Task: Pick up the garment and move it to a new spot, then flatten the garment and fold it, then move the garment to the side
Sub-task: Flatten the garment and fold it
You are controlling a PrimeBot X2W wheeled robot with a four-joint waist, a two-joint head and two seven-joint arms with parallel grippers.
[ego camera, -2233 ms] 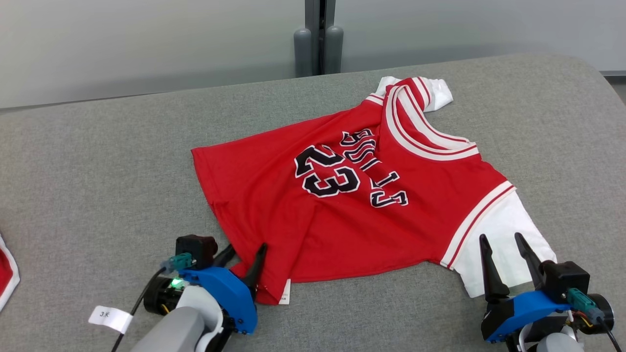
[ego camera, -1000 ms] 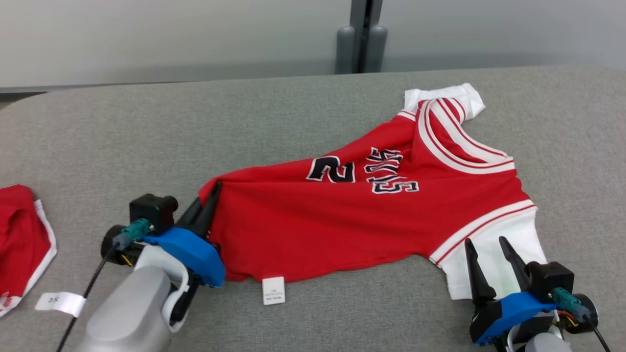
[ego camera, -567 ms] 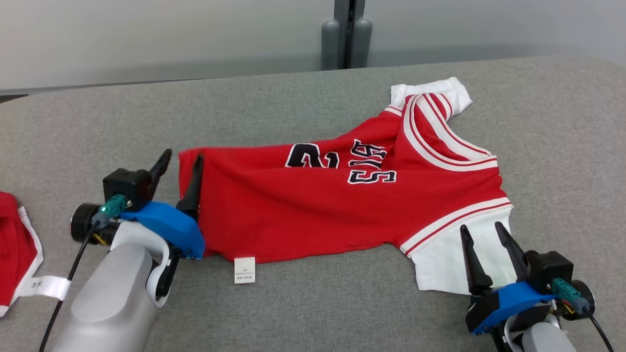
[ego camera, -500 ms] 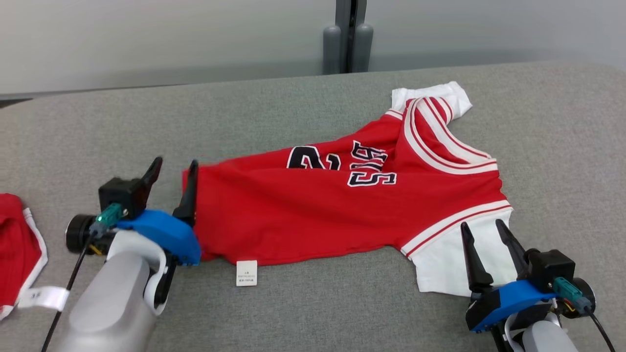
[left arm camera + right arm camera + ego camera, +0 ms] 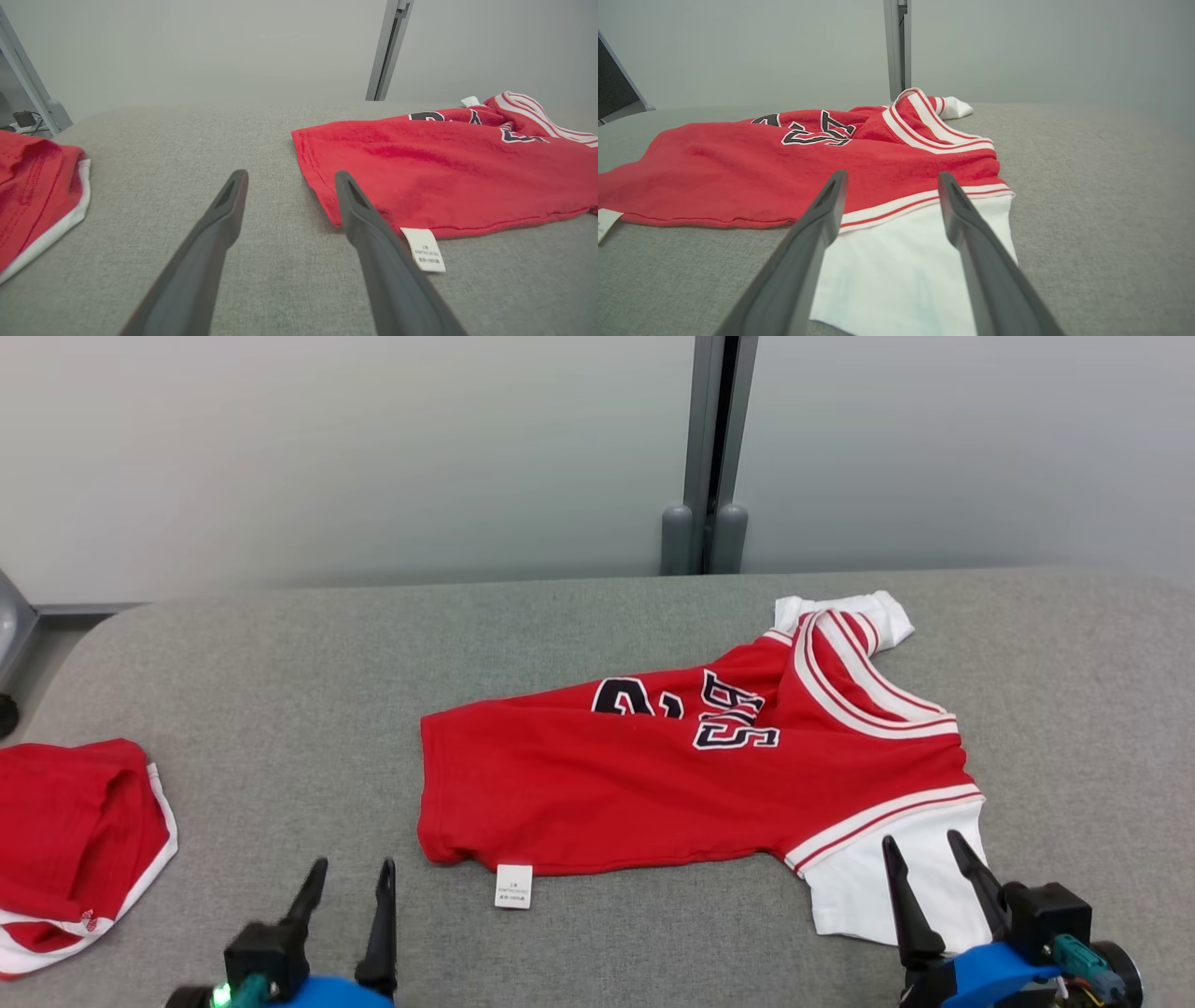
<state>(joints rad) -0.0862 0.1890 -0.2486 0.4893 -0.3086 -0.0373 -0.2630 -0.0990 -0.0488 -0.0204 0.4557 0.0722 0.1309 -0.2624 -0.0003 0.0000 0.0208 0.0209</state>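
— Left tool [image 5: 354, 864], fingers apart and empty: where do we see the garment [image 5: 653, 793]?
— Ahead and to its right, lying on the grey tabletop [image 5: 280, 663]. The long axis runs left to right, with the hem [image 5: 428, 784] left and the collar [image 5: 845, 686] right. Our right tool [image 5: 920, 840], also apart, sits over its white sleeve [image 5: 854, 896].

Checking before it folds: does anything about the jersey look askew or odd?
Yes. The red jersey is not flat: a fold across its chest hides part of the number, and the far white sleeve is crumpled behind the collar.
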